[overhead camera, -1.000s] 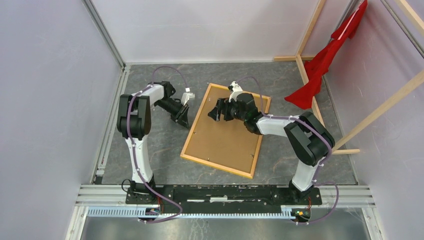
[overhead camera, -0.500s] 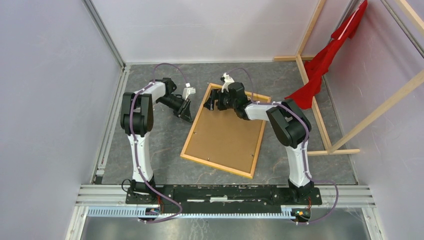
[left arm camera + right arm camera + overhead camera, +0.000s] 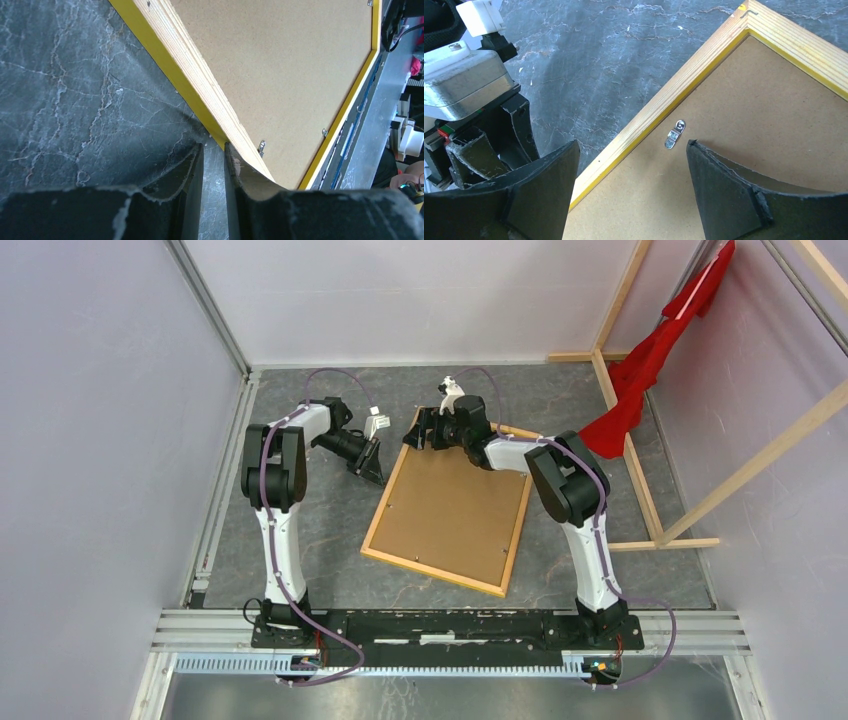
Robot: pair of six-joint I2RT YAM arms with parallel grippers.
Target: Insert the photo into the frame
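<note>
The large thin-railed rectangular picture frame (image 3: 430,573) is laid face down on the dark grey marbled table (image 3: 330,530), in the middle of it between the two arms. Pale natural wood is turned upward, and the bright yellow is seen only as a thin strip along the rail edges. Its long axis is set from near to far, with the far end swung somewhat to the right. The opening is filled by a brown fibreboard backing sheet (image 3: 450,505), with small metal turn clips (image 3: 675,134) seen at its edges.

The photo is not seen in any view. Whether it lies beneath the backing sheet cannot be told.

The left gripper (image 3: 372,470) is held low over the table, just beside the frame's left long rail. Its jaws stand almost together, with a narrow slit of table shown between them, and nothing is grasped. One fingertip (image 3: 231,150) is seen hard by the rail's outer edge, though contact cannot be confirmed.

The right gripper (image 3: 423,430) is placed over the far left corner of the frame. Its jaws are spread wide and released; the left rail and one clip are seen between them, and nothing is held. In the overhead view that corner is covered by the gripper. In the right wrist view the left gripper's body is cut off by the picture's edge.
</note>
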